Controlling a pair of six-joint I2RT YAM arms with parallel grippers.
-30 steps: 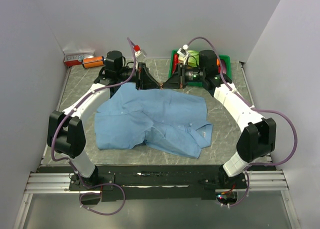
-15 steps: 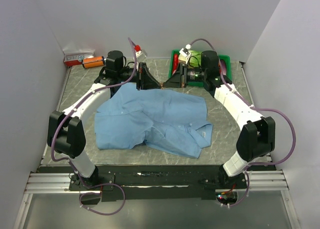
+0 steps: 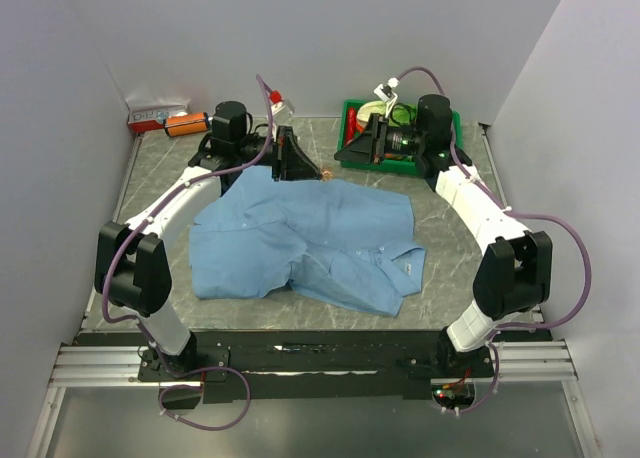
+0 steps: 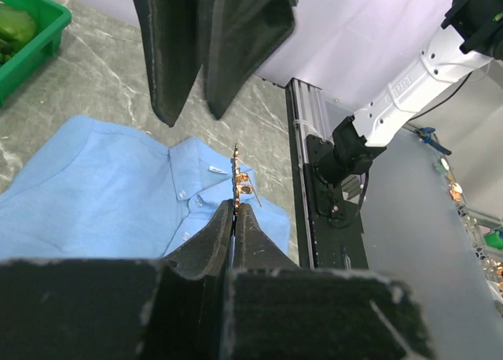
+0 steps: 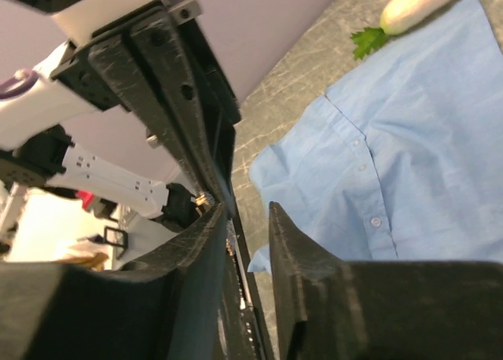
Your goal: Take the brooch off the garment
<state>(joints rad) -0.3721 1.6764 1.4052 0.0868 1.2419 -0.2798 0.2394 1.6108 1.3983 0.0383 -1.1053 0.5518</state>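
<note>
The garment (image 3: pixel 310 240) is a light blue shirt lying crumpled on the table's middle, also seen in the left wrist view (image 4: pixel 94 195) and the right wrist view (image 5: pixel 393 156). My left gripper (image 3: pixel 316 172) hovers over the shirt's far edge. It is shut on the brooch (image 4: pixel 238 175), a tiny coppery ornament sticking out past its tips (image 4: pixel 236 206), clear of the cloth. In the top view the brooch (image 3: pixel 326 175) is a small speck. My right gripper (image 3: pixel 348 155) stands a little to the right, open, with nothing between its fingers (image 5: pixel 247 211).
A green bin (image 3: pixel 455 118) with vegetables sits at the back right, behind the right gripper. An orange object (image 3: pixel 185 124) and a small box (image 3: pixel 155 112) lie at the back left. A white radish (image 5: pixel 416 2) lies beside the shirt.
My right gripper has opened, let go of the brooch and drawn back to the right toward the green bin. The left gripper stays shut on the brooch in the same place.
</note>
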